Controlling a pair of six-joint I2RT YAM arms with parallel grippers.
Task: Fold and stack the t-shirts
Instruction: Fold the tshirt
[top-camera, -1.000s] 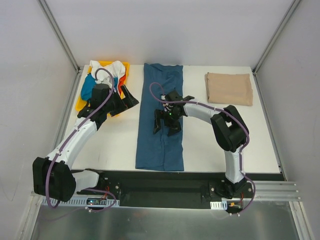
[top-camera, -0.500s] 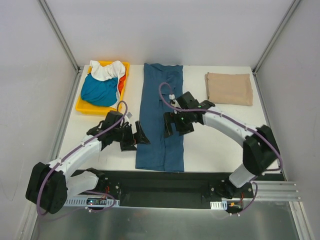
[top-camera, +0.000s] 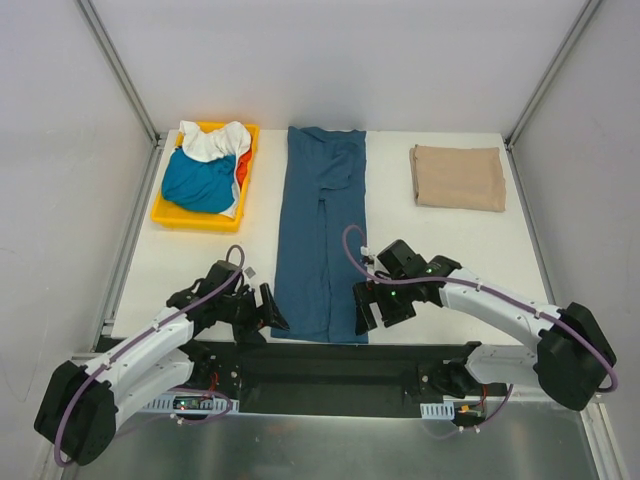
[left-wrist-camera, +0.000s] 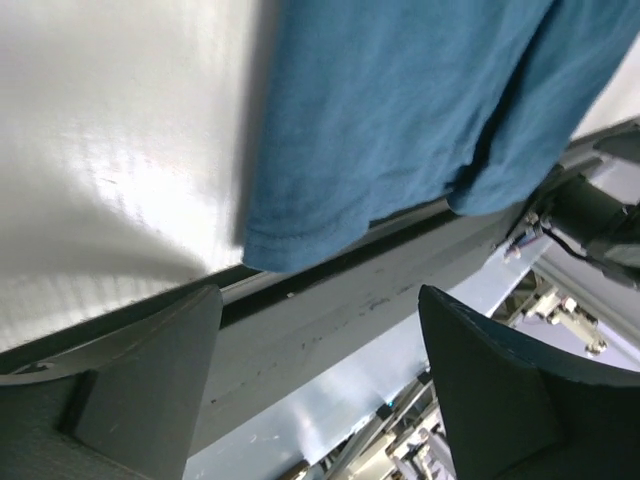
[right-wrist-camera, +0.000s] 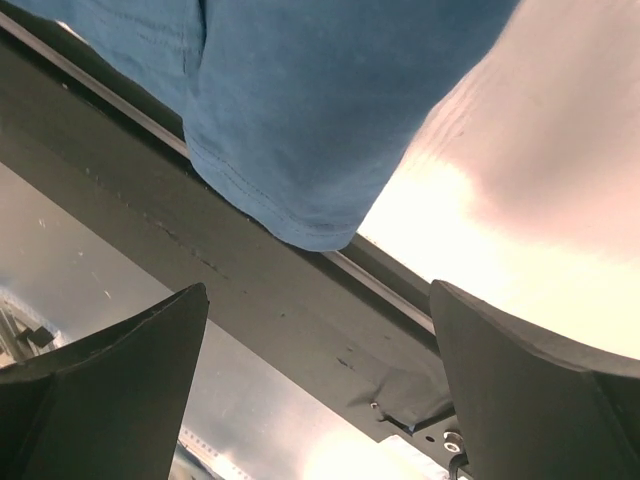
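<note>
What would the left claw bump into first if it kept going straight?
Probably the near corner of the blue trousers, straight ahead of the open left gripper. Depth is unclear, so the dark table edge might come first.

**A:** Checked the enclosure?

**B:** Checked. Found a plain white back wall (top-camera: 330, 60), left wall (top-camera: 50, 200) and right wall (top-camera: 600, 200), all bare. Noted slanted grey metal posts (top-camera: 118, 68) at both rear corners.

**A:** And the work surface?

**B:** Inspected the white table (top-camera: 440, 240): slightly glossy, unevenly lit. Recorded a bright glare patch (left-wrist-camera: 110, 170) near the front edge in the left wrist view. Observed a black rail (top-camera: 330, 365) along the near edge, scuffed and speckled close up. Logged a grey metal sheet (top-camera: 330, 445) beyond the rail, dully reflective.
</note>
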